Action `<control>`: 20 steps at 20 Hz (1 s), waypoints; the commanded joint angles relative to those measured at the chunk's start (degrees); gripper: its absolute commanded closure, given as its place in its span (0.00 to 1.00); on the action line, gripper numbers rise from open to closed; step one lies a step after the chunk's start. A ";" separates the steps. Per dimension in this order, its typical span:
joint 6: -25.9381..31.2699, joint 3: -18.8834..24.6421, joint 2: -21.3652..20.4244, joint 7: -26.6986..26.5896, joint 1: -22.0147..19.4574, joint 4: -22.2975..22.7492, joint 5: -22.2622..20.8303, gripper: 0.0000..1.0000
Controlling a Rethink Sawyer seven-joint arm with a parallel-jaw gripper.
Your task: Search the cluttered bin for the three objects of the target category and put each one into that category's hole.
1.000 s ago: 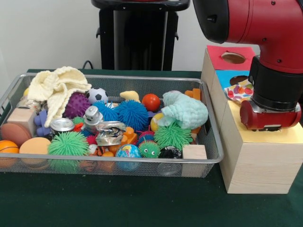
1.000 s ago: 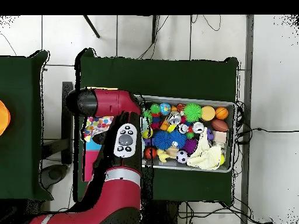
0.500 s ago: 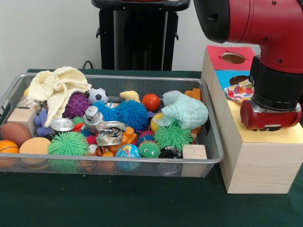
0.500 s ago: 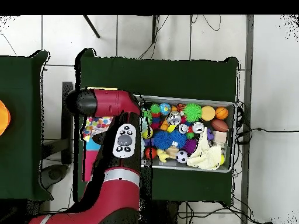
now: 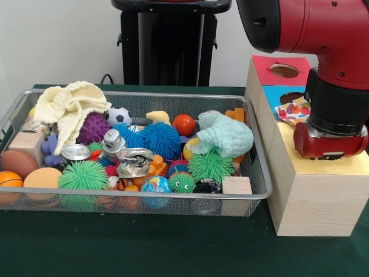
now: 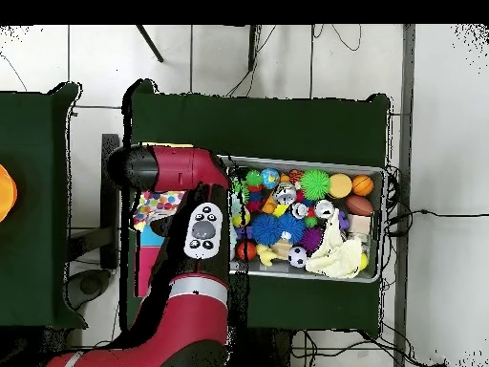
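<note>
A polka-dot cloth (image 5: 291, 111) lies bunched on the blue part of the wooden sorting box (image 5: 311, 202), partly over its hole; from above the polka-dot cloth (image 6: 160, 204) shows beside the arm. The red section's round hole (image 5: 284, 70) is uncovered. My arm's wrist (image 5: 330, 141) hangs over the box's yellow part, just right of the cloth, and the arm's bulk hides the gripper from above. In the mesh bin (image 5: 253, 190) lie a cream knitted cloth (image 5: 69, 107) at the back left and a mint knitted cloth (image 5: 226, 134) at the right.
The bin also holds spiky rubber balls, a small soccer ball (image 5: 118, 116), a crushed can (image 5: 134, 162), wooden blocks (image 5: 237, 186), orange balls and a globe ball (image 5: 155, 184). The box stands tight against the bin's right side. The arm (image 6: 196, 229) overhangs the bin's box-side end.
The arm has edged very slightly sideways over the box. The polka-dot cloth has shifted very slightly too; the bin's contents have not moved.
</note>
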 commanded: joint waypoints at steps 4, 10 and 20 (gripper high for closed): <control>-13.18 5.47 13.58 15.63 -2.03 3.45 1.57 0.00; -12.87 4.76 12.33 16.11 -1.47 3.90 1.55 0.00; -7.58 5.22 5.43 14.30 -1.89 8.44 1.78 0.00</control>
